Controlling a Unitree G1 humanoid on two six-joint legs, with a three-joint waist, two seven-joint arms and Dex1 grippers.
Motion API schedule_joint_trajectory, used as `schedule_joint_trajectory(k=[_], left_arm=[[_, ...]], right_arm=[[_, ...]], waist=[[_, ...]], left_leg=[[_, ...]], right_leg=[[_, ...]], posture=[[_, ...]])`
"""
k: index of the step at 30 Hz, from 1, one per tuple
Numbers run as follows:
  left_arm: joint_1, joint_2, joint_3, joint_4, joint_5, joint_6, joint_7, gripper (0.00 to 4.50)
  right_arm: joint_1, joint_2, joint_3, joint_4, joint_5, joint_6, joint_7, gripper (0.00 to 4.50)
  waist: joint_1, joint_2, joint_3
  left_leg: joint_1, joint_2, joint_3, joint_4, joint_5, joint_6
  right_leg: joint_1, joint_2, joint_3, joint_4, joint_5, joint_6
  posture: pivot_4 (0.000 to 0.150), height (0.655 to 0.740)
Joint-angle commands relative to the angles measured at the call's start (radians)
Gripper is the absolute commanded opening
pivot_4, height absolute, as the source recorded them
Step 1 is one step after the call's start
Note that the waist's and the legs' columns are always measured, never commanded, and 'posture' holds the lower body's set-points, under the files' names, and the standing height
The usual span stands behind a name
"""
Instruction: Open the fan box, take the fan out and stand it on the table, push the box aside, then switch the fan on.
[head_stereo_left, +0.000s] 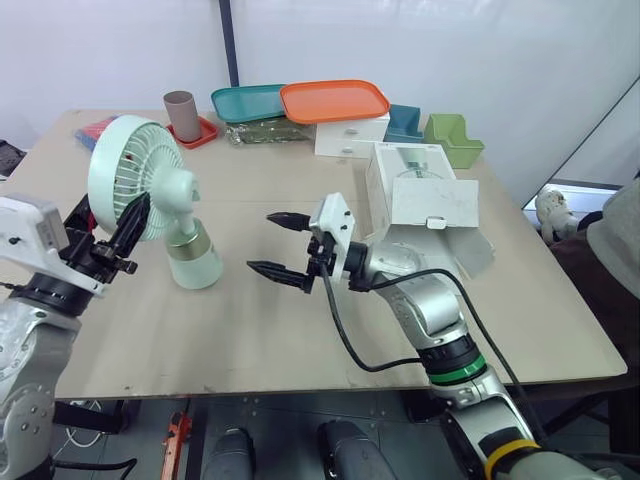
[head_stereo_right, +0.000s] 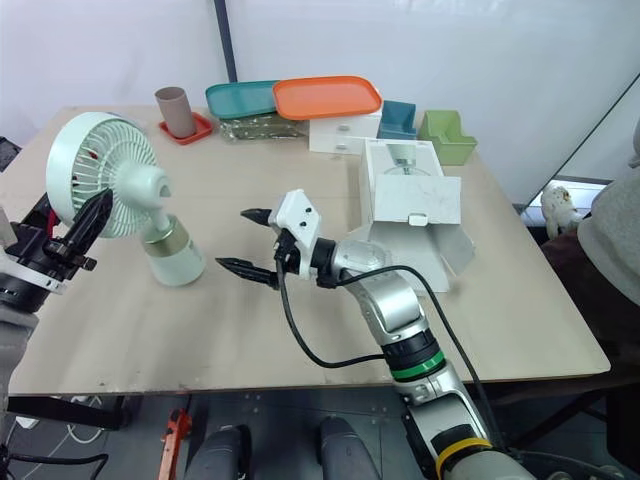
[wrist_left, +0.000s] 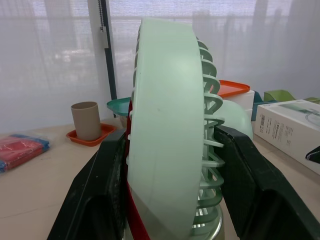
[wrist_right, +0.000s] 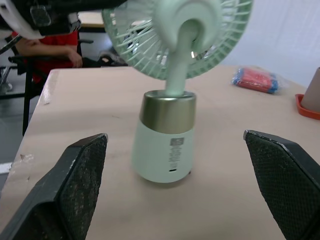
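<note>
The pale green fan (head_stereo_left: 135, 178) is held up, its white base (head_stereo_left: 193, 258) just above the left of the table. My left gripper (wrist_left: 172, 165) is shut on the fan, its black fingers (wrist_left: 100, 195) pressing the rim of the round head from both sides. My right gripper (head_stereo_left: 283, 245) hovers open just right of the base and points at it, fingers (wrist_right: 80, 175) spread wide, touching nothing. Further right lies the white fan box (head_stereo_left: 420, 195), its flap (head_stereo_left: 470, 250) folded open toward the table's front edge.
Along the back edge are a brown cup (head_stereo_left: 182, 115) on a red coaster, a teal tray (head_stereo_left: 248, 101), an orange tray (head_stereo_left: 335, 100), a white drawer unit (head_stereo_left: 350, 135) and teal and green bins (head_stereo_left: 452, 138). A person's grey sleeve (head_stereo_left: 615, 235) shows at the right.
</note>
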Motion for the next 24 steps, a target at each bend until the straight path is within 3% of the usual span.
schedule_joint_trajectory(k=[1, 10, 24], left_arm=[[-0.037, -0.009, -0.021, -0.084, -0.03, -0.014, 0.034, 2.14], [-0.021, -0.049, -0.092, -0.093, -0.059, -0.014, 0.055, 2.14], [-0.071, -0.027, -0.114, -0.051, -0.06, -0.009, 0.03, 2.14]], right_arm=[[-0.033, 0.015, 0.009, -0.019, -0.015, -0.001, -0.017, 4.5], [-0.051, 0.069, 0.038, 0.01, -0.078, 0.059, -0.11, 4.5], [-0.1, 0.125, 0.032, 0.073, -0.115, 0.098, -0.184, 4.5]], waist=[[0.0, 0.0, 0.0], [-0.001, 0.0, 0.0], [0.0, 0.0, 0.0]], left_leg=[[0.0, 0.0, 0.0, 0.0, 0.0, 0.0], [0.0, 0.0, -0.001, 0.0, 0.0, 0.0], [-0.001, 0.0, -0.002, 0.0, 0.0, 0.0]], right_leg=[[0.0, 0.0, 0.0, 0.0, 0.0, 0.0], [0.0, 0.001, 0.0, 0.0, 0.0, 0.0], [0.0, 0.002, 0.0, 0.0, 0.0, 0.0]], posture=[[0.15, 0.74], [0.15, 0.74], [0.15, 0.74]])
